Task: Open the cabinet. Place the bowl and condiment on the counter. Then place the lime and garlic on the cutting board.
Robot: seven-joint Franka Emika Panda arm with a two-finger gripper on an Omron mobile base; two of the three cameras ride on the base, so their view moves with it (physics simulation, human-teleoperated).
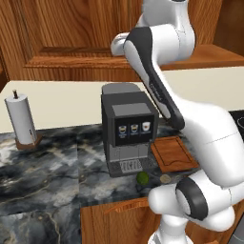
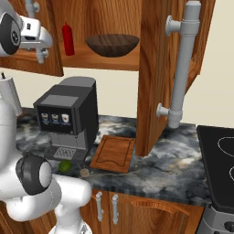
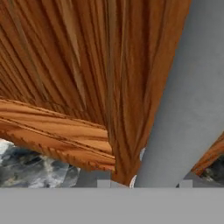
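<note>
The cabinet's right door (image 2: 153, 68) stands swung open, and its left door (image 2: 27, 55) hangs in front of my hand. On the shelf inside stand the dark brown bowl (image 2: 112, 44) and the red condiment bottle (image 2: 68, 39). My gripper (image 2: 41, 51) is up at the left door's grey bar handle (image 3: 188, 87). In the hand view the bar runs between the two fingertips (image 3: 103, 184), which stand apart, open. On the marble counter (image 2: 173, 169) lie the cutting board (image 2: 113, 153), the lime (image 2: 65, 166) and the garlic (image 2: 84, 172), both in front of the board's left corner.
A black coffee machine (image 2: 68, 119) stands left of the board, under the shelf. A paper towel holder (image 1: 21, 121) is at the far left and a black stove top (image 2: 219, 160) at the right. The open right door hangs over the counter beside the board.
</note>
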